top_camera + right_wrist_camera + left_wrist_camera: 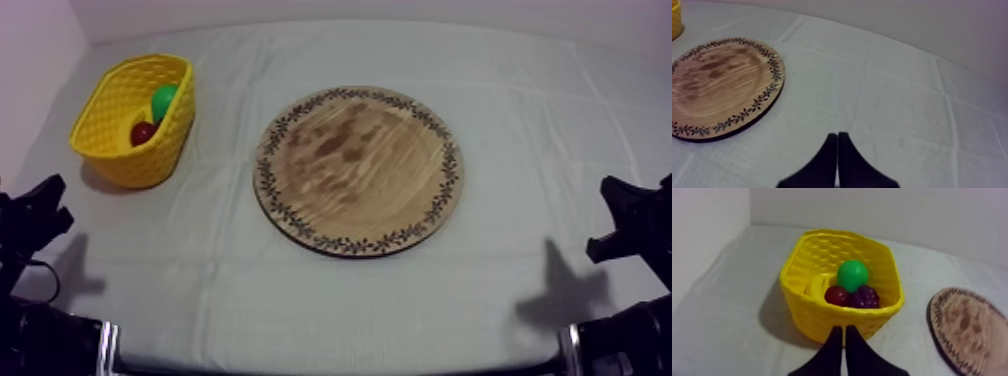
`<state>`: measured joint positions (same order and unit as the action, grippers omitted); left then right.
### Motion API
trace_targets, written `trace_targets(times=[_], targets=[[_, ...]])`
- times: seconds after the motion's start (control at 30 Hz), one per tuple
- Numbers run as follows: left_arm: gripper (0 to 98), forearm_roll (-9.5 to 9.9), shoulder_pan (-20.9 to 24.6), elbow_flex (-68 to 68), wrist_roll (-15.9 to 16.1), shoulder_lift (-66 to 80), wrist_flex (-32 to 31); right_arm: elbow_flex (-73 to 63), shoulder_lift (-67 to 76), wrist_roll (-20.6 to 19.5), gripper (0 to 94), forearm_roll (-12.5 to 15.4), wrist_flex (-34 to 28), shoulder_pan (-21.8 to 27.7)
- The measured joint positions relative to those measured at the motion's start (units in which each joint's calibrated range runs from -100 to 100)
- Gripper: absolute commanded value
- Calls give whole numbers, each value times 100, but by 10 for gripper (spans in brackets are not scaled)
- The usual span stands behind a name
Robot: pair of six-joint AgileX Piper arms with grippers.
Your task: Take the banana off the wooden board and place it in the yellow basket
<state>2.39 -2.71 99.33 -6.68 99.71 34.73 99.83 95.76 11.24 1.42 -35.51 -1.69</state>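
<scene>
My left hand (844, 330) and right hand (837, 136) are each pressed together at the near corners of the surface (520, 80), with open cloth (210, 260) around the wooden board (358, 168). The banana (817, 286) lies in the yellow basket (822, 319), far left.

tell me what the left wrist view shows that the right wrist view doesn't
Left wrist view, not the right: the inside of the yellow basket, holding a green pear, a small red fruit, grapes and what looks like the banana against its wall, with the left gripper shut in front of it. Right wrist view, not the left: the right gripper, shut, over a wide stretch of cloth beside the wooden board. Shared: the bare board, and the basket, of which the right wrist view catches just an edge.
</scene>
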Motion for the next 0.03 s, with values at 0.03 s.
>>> trace_targets(times=[0.03], targets=[[1, 0, 0, 6, -87, 15, -27, 0, 0, 7, 2, 0, 0, 0]])
